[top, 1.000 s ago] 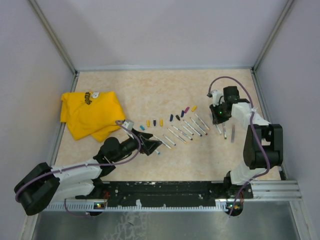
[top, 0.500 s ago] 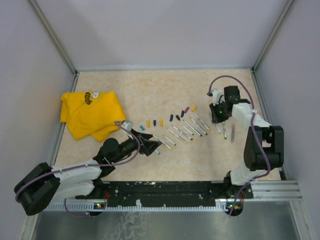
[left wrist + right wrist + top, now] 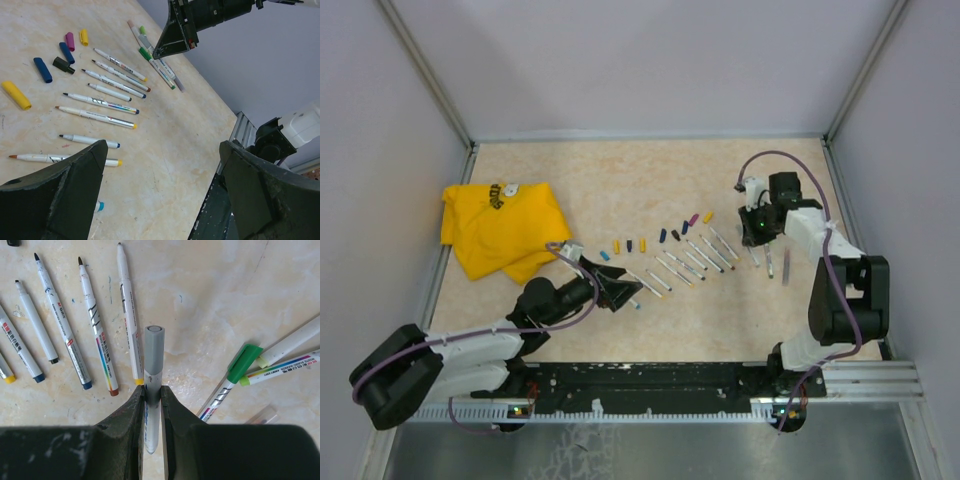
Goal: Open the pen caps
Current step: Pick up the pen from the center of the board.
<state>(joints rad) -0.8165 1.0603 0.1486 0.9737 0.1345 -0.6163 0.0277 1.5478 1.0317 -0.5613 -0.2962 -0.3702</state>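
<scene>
The right claw point(image 3: 152, 392), low in frame, is clenched on a thin pen point(image 3: 152, 430), whose smooth grey cap point(image 3: 154, 347) is on, just beyond the grip. The slick round barrel may slip when the cap is pulled. The left claw point(image 3: 162, 150) gapes empty. Stubby loose caps point(image 3: 42, 70) lie upper left on the mottled desk point(image 3: 190, 130).

The left gripper point(image 3: 162, 150) hangs wide open left of the pen row point(image 3: 100, 102). The right gripper point(image 3: 152, 390), right of it, pinches a grey-capped pen point(image 3: 154, 347).

Lower barrel of the grey-capped pen point(image 3: 154, 352) in sight between the right hand's fingers
</scene>
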